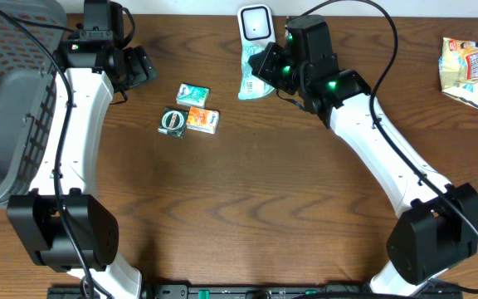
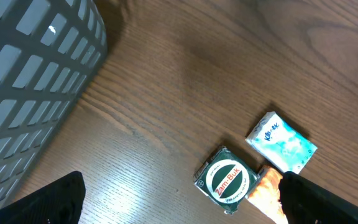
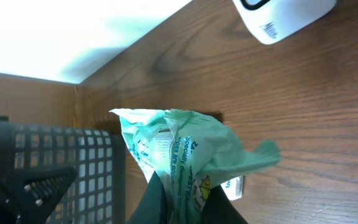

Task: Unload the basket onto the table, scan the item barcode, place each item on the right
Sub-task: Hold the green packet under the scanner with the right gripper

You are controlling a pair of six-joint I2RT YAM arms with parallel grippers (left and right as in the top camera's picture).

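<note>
On the table (image 1: 247, 191), beside the basket (image 1: 7, 100), the left gripper (image 1: 139, 68) hangs spread and empty. The right gripper (image 3: 185, 199), just beside the scanner (image 1: 255, 23), is clenched on a green packet (image 3: 179, 146). Its crumpled wrapper possibly faces the wrong way, so scanning could fail.

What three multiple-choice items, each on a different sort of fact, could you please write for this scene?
1. Where on the table does the yellow snack bag lie? A far left; B dead centre; C far right.
2. How many small items sit grouped together? A one; B three; C six.
3. The right gripper is: A shut on the green packet; B open, empty; C out of view.
Answers: C, alone at the overhead view's right edge; B, tissue pack, Zam-Buk tin, orange packet; A, it pinches the packet.
</note>
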